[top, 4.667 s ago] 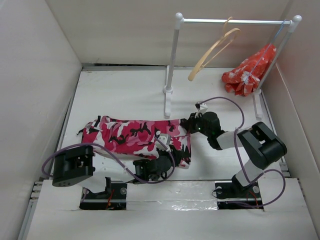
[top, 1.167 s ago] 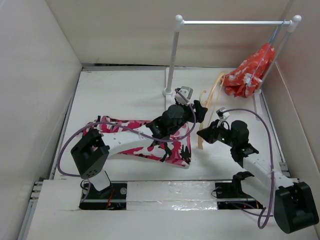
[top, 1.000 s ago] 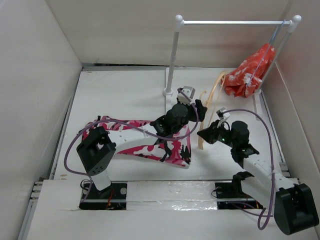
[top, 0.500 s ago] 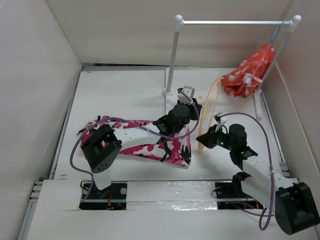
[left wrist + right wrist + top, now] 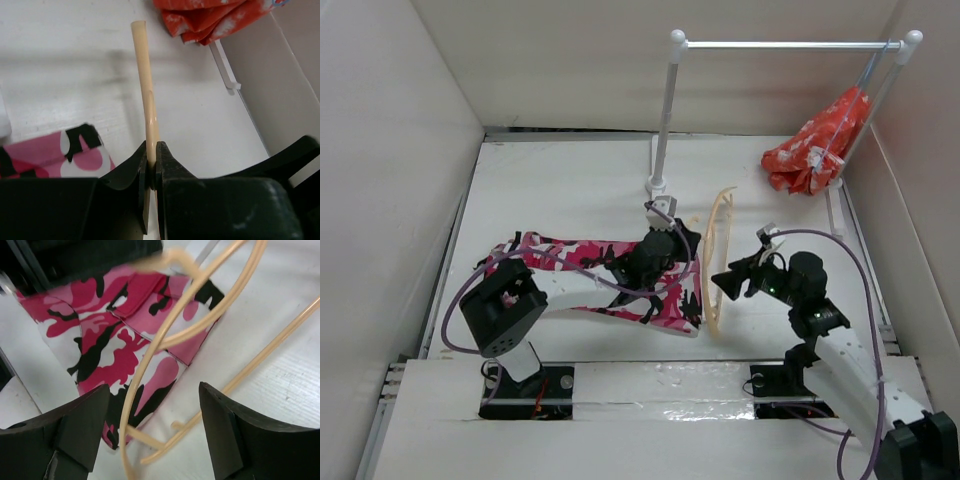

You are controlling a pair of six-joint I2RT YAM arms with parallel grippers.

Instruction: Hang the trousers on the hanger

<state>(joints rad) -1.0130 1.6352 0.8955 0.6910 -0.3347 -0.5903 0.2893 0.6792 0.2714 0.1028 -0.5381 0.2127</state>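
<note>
Left gripper [image 5: 151, 152] clamps tight on the hanger [image 5: 142, 65], which stands on edge just beside the trousers [image 5: 100, 340] lying flat on the table [image 5: 560, 180]. Right gripper [image 5: 152, 390] gapes wide, straddling the hanger without pinching it.

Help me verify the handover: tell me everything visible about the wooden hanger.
The hanger is light tan and wood-like, with thin curved arms and a slim lower bar. It stands on edge, off the rack, beside the end of the camouflage trousers. The left hand is shut on one arm; the open right hand flanks it, apparently without touching.
</note>
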